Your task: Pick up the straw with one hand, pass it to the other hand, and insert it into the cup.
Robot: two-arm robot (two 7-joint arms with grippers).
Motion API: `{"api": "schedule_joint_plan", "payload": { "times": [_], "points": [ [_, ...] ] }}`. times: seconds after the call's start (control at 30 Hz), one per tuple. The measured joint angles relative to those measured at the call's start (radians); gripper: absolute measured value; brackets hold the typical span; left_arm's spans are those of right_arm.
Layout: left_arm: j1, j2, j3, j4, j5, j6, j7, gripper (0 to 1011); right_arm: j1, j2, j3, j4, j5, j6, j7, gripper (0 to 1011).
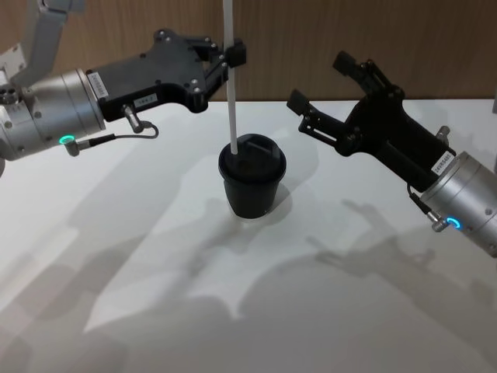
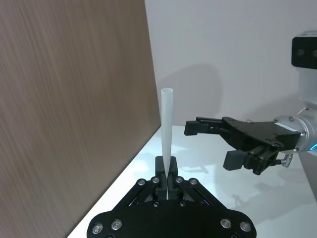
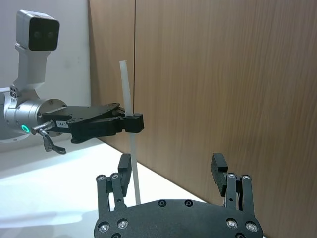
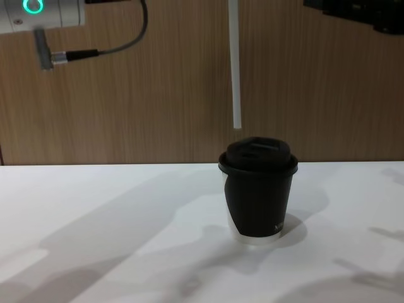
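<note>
My left end effector (image 1: 233,56) clamps straw (image 1: 231,101) upright, tip just over cup (image 1: 250,186) lid. Right end effector (image 1: 320,81) wide open, empty. Open counter (image 1: 155,256) round cup; its print unreadable.

Colour reference: black cup (image 1: 251,183), white straw (image 1: 232,101).
We record the cup as matte black with small pale print and a pale base rim; above it, the straw is plain white. Beneath the cup the table (image 1: 155,256) is white; behind it the wall (image 1: 311,47) shows brown wood grain. The left gripper (image 1: 230,56) and right gripper (image 1: 318,80) are black.
</note>
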Motion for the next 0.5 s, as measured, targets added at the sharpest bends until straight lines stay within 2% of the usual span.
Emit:
{"api": "schedule_joint_plan", "payload": {
  "times": [0.5],
  "points": [
    [-0.019, -0.015, 0.02, 0.041, 0.01, 0.008, -0.002, 15, 0.0, 0.0, 0.0, 0.0, 0.0, 0.0, 0.0, 1001]
  ]
}}
